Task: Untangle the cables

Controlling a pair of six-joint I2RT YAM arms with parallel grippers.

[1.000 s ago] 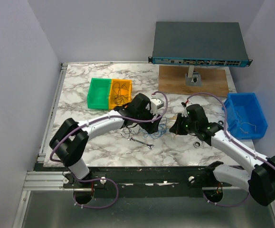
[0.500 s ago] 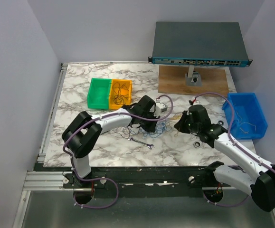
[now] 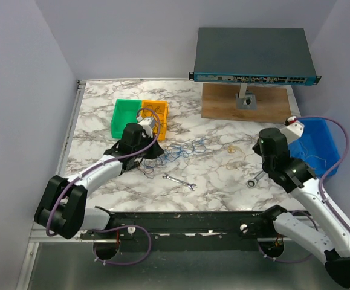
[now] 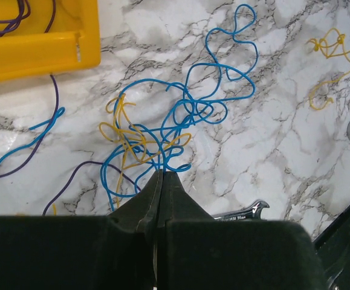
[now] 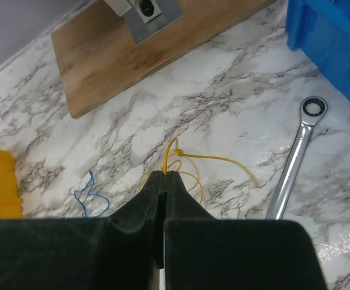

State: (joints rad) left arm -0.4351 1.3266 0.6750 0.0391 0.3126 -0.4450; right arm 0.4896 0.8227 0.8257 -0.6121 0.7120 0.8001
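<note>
Several cables [image 4: 181,115] lie knotted on the marble table [image 3: 96,103] just right of the orange bin [image 4: 42,48], on its near side. The blue strands [image 4: 223,78] loop widest and reach farthest from the bin. The yellow strands [image 4: 129,136] are bunched inside them. A purple strand [image 4: 57,115] runs from the knot up towards the bin's wall, and more dark wire sits inside the bin.

One loose yellow wire [image 5: 214,160] lies on its own well to the right of the bin, apart from the knot.

The left gripper [image 4: 162,174] is at the near edge of the knot, just below the bin in the top view. Its jaws are pressed together, and blue and yellow strands run straight into the tips, so it appears clenched on the cables. The right gripper [image 5: 164,174] is far to the right of the bin. Its jaws are also pressed tight, and the loose yellow wire comes out of the tips (a small loop stands right at the pinch).

A small wrench [image 3: 179,181] lies nearer the arms than the bin and to its right. A ratchet wrench [image 5: 295,163] lies farther right again, past the loose wire. A green bin [image 3: 125,118] touches the orange bin's left side. A blue bin [image 3: 317,145] stands at the table's far right, and a wooden board [image 3: 244,103] carries a network switch [image 3: 250,51] to the right of the orange bin, farther from the arms.
</note>
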